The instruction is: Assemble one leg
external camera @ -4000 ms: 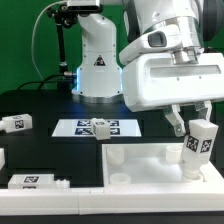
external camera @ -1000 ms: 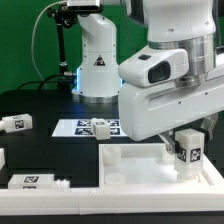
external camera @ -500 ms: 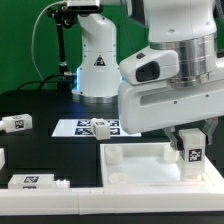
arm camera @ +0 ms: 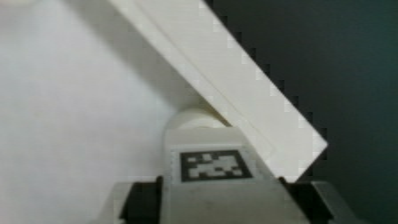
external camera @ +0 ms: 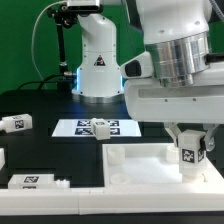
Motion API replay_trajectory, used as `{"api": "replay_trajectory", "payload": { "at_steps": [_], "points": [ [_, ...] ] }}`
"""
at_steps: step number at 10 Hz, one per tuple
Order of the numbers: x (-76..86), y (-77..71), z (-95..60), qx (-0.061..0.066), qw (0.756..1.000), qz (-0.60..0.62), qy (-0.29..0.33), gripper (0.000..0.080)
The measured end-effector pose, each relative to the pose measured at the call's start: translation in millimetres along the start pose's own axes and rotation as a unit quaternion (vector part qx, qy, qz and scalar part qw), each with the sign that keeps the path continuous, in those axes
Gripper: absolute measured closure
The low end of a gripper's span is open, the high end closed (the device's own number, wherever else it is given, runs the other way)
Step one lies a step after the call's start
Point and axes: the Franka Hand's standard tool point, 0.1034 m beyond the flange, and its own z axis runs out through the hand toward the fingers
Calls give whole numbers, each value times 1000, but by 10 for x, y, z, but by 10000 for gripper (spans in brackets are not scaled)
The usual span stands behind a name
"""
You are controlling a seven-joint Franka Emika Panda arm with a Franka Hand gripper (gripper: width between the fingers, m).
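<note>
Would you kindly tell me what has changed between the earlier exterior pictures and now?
The gripper, shut on the leg at first and now, turned at the wrist, brought the leg from tilted to upright and came down slightly, at the tray's corner on the exterior view's right. The leg was let go and gripped again. The tray, the marker board and the loose legs stayed put.

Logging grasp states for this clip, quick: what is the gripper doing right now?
Gripper: closed, holding the leg.
</note>
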Motion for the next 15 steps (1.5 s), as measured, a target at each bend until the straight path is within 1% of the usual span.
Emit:
{"api": "replay_trajectory", "payload": {
  "at_steps": [2, 3, 4, 5, 6, 7, 8, 10, 11, 12, 13, 14, 15],
  "points": [
    [-3, 0, 3, 0, 1000, -24, 0, 497],
    [-17, -8, 6, -2, 999, -39, 1, 325],
    [-77, -41, 21, -8, 994, -106, 4, 190],
    [-91, -49, 20, -17, 977, -212, 4, 162],
    [-98, -83, -7, -26, 953, -301, 7, 162],
    [-147, -122, -41, -41, 929, -368, 16, 152],
    [-162, -129, -39, -41, 913, -405, 14, 152],
    [-140, -113, -36, -43, 880, -473, 11, 151],
    [-87, -90, -24, -50, 826, -561, 13, 151],
    [-41, -87, -27, -53, 790, -611, 16, 151],
    [-24, -73, -23, -53, 782, -621, 15, 151],
    [-35, -78, -20, -52, 787, -615, 15, 151],
    [-39, -81, -19, -51, 792, -608, 15, 282]
  ]
}}
